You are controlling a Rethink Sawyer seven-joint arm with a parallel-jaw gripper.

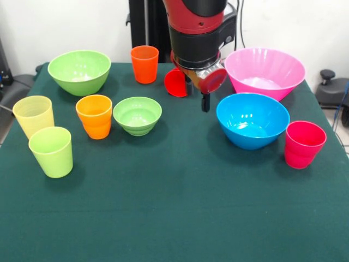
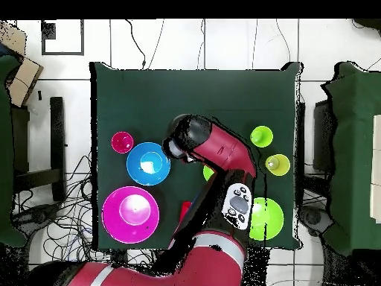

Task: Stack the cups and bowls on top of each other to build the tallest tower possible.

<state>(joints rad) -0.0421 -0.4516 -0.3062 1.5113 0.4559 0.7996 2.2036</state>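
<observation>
My gripper [image 1: 204, 101] hangs above the cloth between the pink bowl [image 1: 264, 71] and the red cup [image 1: 175, 83], holding nothing that I can see. The red cup is partly hidden behind it and seems to lie on its side. The blue bowl [image 1: 252, 120] stands just in front of the pink one, with the pinkish-red cup [image 1: 304, 143] to its right. The small green bowl [image 1: 137, 115], an orange cup [image 1: 94, 115], the pale yellow cup [image 1: 34, 115] and the lime green cup [image 1: 52, 151] stand at the left. The large green bowl [image 1: 79, 71] and the second orange cup [image 1: 144, 64] stand at the back. Nothing is stacked.
In the overhead view the arm [image 2: 216, 160] covers both orange cups and most of the small green bowl [image 2: 207, 173]. The blue bowl [image 2: 149, 164] and pink bowl [image 2: 130, 216] lie beside it. The green tablecloth [image 1: 174, 218] spreads out toward the front edge.
</observation>
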